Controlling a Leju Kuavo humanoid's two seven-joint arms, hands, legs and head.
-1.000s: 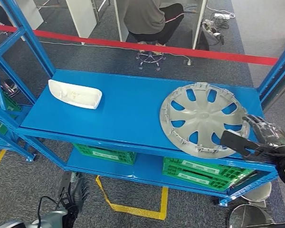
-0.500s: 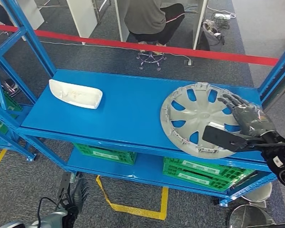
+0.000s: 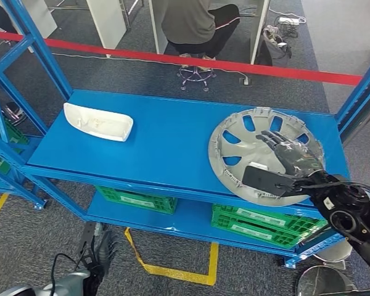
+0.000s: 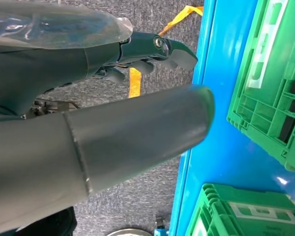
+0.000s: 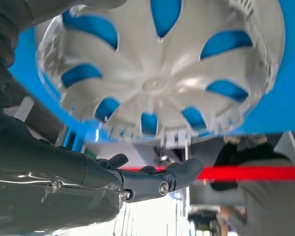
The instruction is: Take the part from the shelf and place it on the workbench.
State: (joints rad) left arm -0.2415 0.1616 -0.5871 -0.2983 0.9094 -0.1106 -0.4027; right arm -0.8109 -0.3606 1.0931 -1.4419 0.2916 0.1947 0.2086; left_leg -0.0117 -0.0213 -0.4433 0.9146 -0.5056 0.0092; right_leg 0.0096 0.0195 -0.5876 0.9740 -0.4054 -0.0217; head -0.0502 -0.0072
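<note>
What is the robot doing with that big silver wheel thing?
The robot's right hand is stretched out over the silver wheel cover, which lies flat on the top blue shelf. Its fingers are spread above the cover and do not grip it yet. The left hand hangs low by the floor, holding nothing. A white tray-shaped part lies at the shelf's other end. A person sits behind the red tape.
</note>
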